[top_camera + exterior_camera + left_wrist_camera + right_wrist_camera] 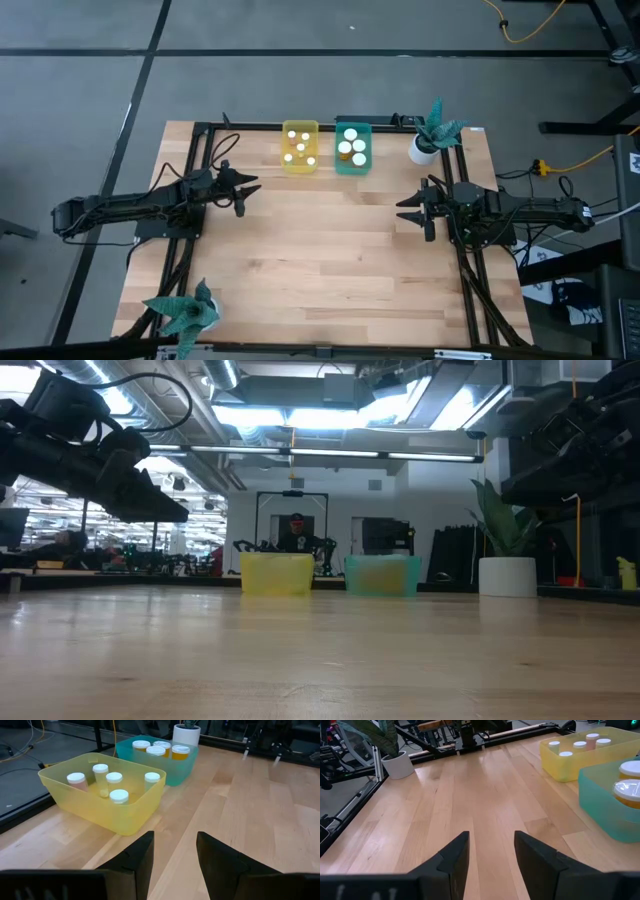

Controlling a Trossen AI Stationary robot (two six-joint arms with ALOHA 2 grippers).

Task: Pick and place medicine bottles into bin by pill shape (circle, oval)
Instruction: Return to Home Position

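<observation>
The yellow tub (300, 147) at the table's far edge holds several narrow white-capped bottles (114, 784). The teal tub (352, 146) beside it holds several wider amber bottles (156, 751). My left gripper (250, 190) hovers open and empty at the table's left side, its fingers toward the tubs. My right gripper (405, 210) hovers open and empty at the table's right side. Both tubs also show in the low view, the yellow tub (276, 574) and the teal tub (382, 575).
A white pot with a plant (424, 147) stands right of the teal tub. A second plant (185, 312) sits at the near left corner. Black frame rails (200, 160) run along the table's sides. Bare wood (330, 250) lies between the arms.
</observation>
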